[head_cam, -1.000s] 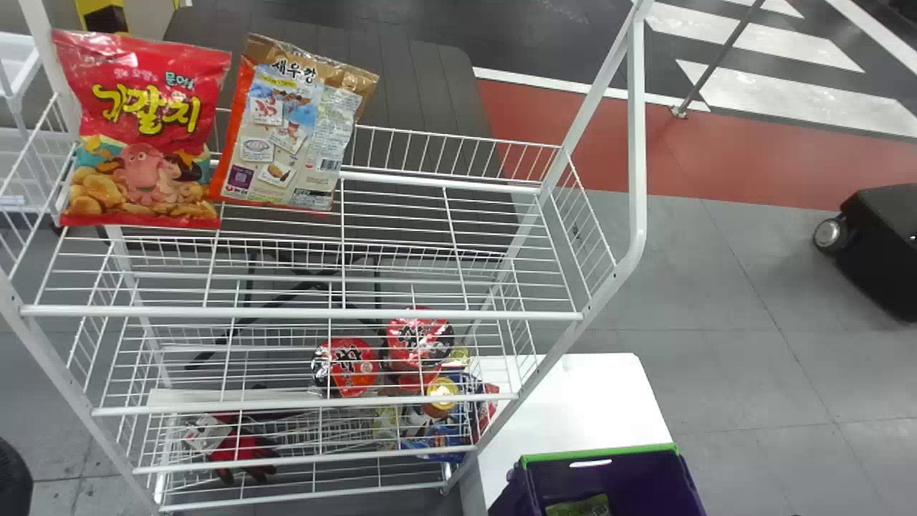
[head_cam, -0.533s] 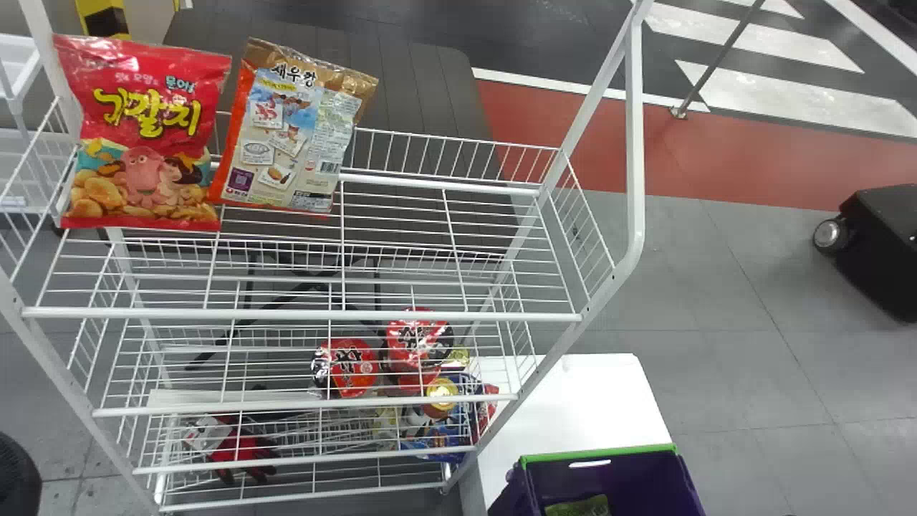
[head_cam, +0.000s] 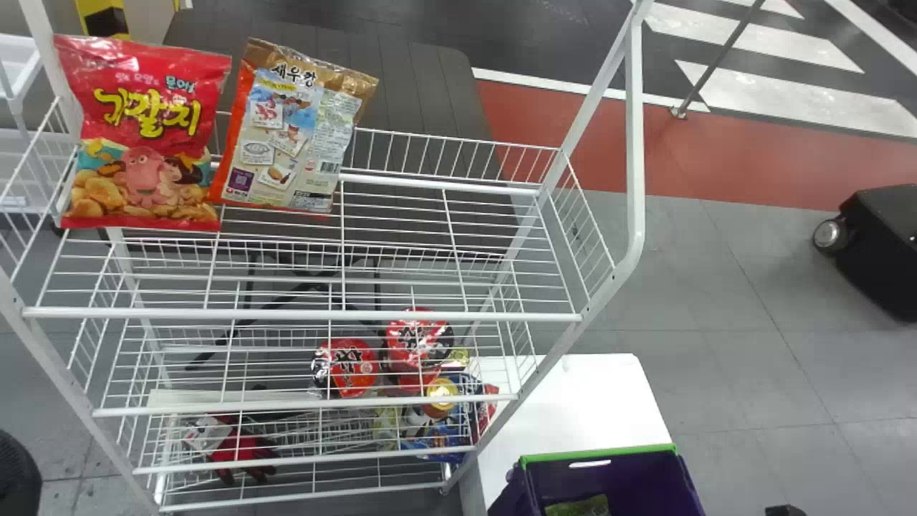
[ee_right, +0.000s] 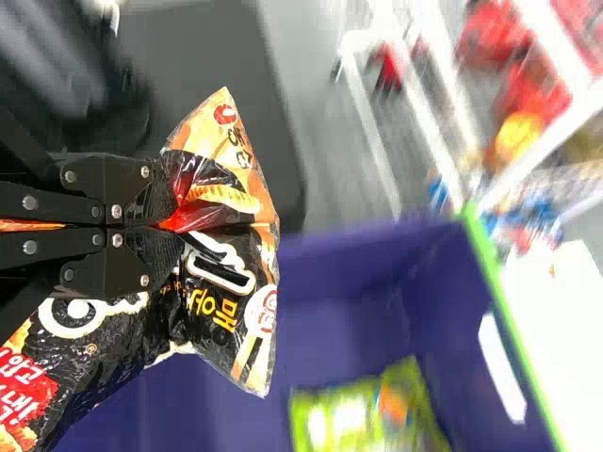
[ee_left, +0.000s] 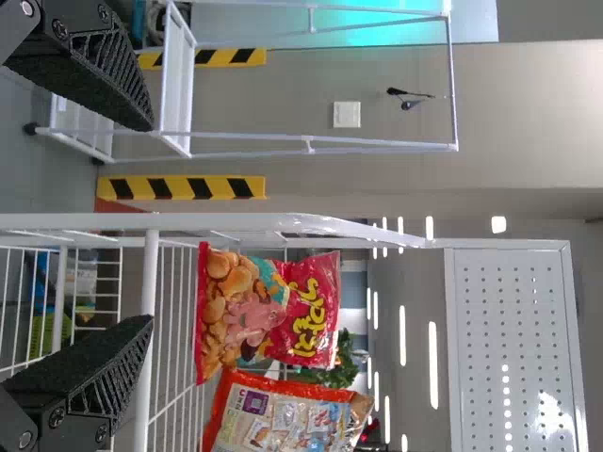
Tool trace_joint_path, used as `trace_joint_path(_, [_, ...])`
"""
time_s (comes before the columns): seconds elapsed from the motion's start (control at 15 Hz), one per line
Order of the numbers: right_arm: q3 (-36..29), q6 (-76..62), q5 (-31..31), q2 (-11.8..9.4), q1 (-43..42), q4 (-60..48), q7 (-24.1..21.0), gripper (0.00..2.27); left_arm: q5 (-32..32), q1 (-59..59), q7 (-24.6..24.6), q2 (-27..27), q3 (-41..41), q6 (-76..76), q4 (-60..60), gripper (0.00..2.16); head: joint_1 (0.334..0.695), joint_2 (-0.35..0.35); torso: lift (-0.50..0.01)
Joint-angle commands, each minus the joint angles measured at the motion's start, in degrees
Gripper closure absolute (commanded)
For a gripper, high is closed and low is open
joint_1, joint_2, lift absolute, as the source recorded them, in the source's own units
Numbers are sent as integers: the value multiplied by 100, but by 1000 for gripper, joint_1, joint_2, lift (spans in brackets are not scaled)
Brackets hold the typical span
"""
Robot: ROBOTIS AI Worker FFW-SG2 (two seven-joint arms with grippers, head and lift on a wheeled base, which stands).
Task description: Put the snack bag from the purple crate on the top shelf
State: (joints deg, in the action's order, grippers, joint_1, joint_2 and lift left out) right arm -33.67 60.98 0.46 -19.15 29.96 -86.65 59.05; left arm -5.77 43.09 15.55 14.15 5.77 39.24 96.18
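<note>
- While the white wire rack [head_cam: 301,313] stands at the centre-left of the head view, the black-and-orange snack bag [ee_right: 221,273] is at the right gripper [ee_right: 174,226], toward the rack's right side and above the purple crate [head_cam: 609,484].
- The right gripper is clamped on this bag; its two black fingers pinch the crumpled film, which fans out past their tips, and more of the bag spreads beside them.
- The left gripper [ee_left: 152,224] faces the rack's top shelf, its fingers well apart with a gap between them.
- The purple crate, rimmed in green, sits off the rack's near right corner; a green-and-yellow snack bag [head_cam: 579,506] lies inside.
- At the left end of the rack's top shelf, a red octopus snack bag [head_cam: 143,132] leans back, printed front toward the robot.
- Just to its right on that same shelf leans an orange-and-brown snack bag [head_cam: 286,136], printed back outward, tilted sideways.
- Lower in the rack, toward its right half, are two red tubs [head_cam: 349,367] [head_cam: 418,337]; I cannot tell which tier bears them.
- Low in the rack's left half lies a red-and-black glove [head_cam: 243,448].
- Right of the rack is a white table [head_cam: 573,401]; farther right, well apart, a black suitcase [head_cam: 877,247].
</note>
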Motion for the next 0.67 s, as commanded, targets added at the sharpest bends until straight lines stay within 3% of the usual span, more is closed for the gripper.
trace_joint_path(0.0, [-219,719,-503,210,36,-529,81,2105,23,33,10,0,-6,0,50,83,695,-350,0])
trace_joint_path(0.13, [-333,1017,-969,236,54,-705,265,2051,67,77,19,9,-6,0,67,83,695,-350,0])
trace_joint_path(0.33, [-527,965,-1338,606,256,-1249,265,2051,111,85,19,9,-6,-88,94,83,695,-350,0])
trace_joint_path(0.6, [-527,613,-1496,1045,643,-2234,230,2051,137,59,19,-26,11,-176,94,83,695,-285,0])
